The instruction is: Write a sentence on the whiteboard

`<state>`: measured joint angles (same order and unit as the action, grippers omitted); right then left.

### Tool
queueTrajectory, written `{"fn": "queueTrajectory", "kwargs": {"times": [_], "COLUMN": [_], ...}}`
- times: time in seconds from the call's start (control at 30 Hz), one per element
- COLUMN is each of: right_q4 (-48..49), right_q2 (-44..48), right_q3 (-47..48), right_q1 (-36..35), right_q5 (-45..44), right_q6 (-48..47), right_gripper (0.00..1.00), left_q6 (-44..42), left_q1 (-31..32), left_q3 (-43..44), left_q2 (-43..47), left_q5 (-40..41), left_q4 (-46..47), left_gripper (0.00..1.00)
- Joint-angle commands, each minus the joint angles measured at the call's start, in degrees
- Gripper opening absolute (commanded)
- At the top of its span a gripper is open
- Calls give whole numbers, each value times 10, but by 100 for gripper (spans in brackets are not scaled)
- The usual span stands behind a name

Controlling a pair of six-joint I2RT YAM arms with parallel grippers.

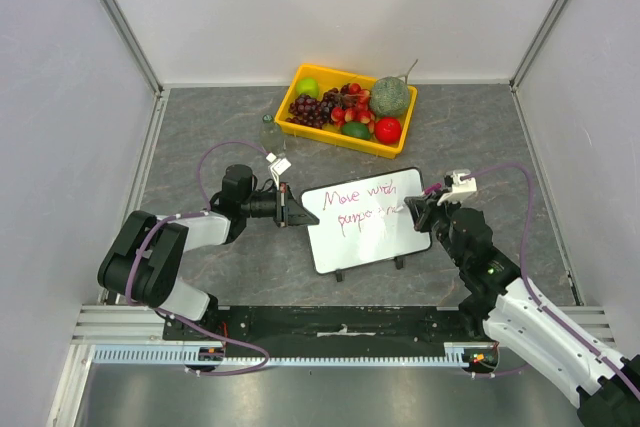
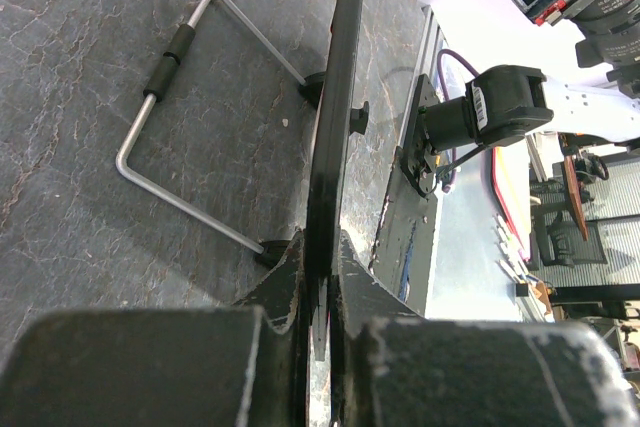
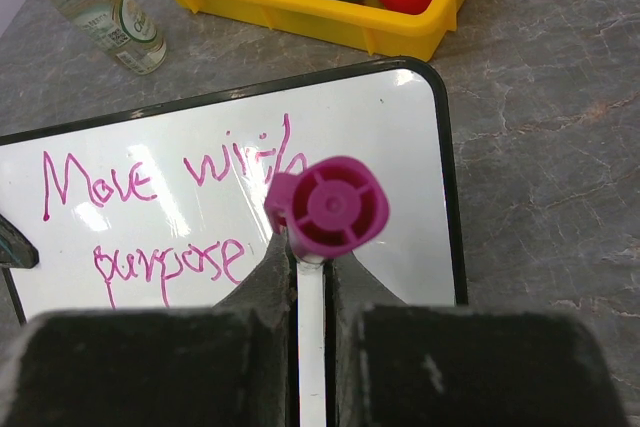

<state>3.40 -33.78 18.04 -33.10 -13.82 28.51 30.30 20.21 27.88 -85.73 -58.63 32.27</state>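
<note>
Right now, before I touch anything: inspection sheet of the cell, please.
Surface: grey marbled tabletop, no damage seen.
Job's things: whiteboard propped on its wire stand; sentence reads "Move with purpose" and further letters in two magenta lines; magenta marker in use.
Clutter: yellow tray of fruit behind the board; small clear bottle beside the tray.
Grippers: left tool shut on the whiteboard's left edge; right tool shut on the marker, over the board's right side; tip contact cannot be told.
Cables: purple cables loop along both arms, apart from the board.
Surroundings: white enclosure walls; a room with chairs and window blinds beyond.
</note>
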Motion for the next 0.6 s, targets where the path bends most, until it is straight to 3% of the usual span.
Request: {"fn": "queueTrajectory", "kwargs": {"times": [0.0, 0.57], "right_q4": [-16, 12], "right_q2": [5, -28], "right_q3": [-7, 38], "right_q1": [3, 3], "right_q5": [-13, -60], "right_q6": [-3, -14], "right_gripper": [0, 0], "left_q6": [-47, -47], "left_q1": [-3, -2], "left_q3": [-15, -14], "left_q2": [-12, -12], "left_q5": [26, 24], "left_q4": [-45, -45], "left_gripper": [2, 2]}}
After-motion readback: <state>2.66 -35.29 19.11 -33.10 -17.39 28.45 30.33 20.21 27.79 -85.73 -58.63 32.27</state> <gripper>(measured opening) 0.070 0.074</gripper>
